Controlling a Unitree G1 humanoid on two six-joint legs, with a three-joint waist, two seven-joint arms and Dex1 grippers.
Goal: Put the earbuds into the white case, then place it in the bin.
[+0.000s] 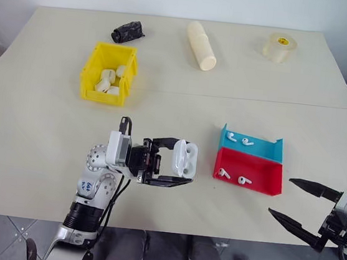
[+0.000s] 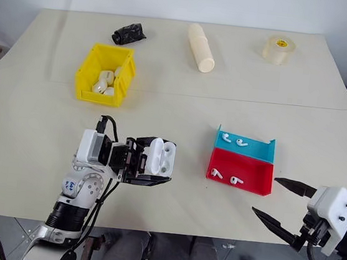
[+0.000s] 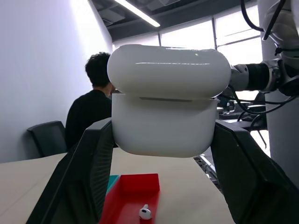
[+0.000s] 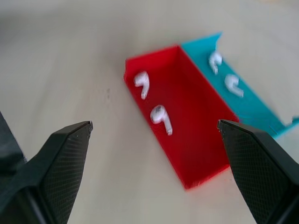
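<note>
White case [image 1: 183, 158] (lid up) in left hand [image 1: 179, 162]; right hand [image 1: 292, 202] wide open beside red tray [image 1: 250, 176].

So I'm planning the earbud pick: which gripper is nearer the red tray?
Right. The right gripper hangs open just off the red tray, on its right. The left gripper, shut on the white case, sits a little farther off, on its left.
</note>
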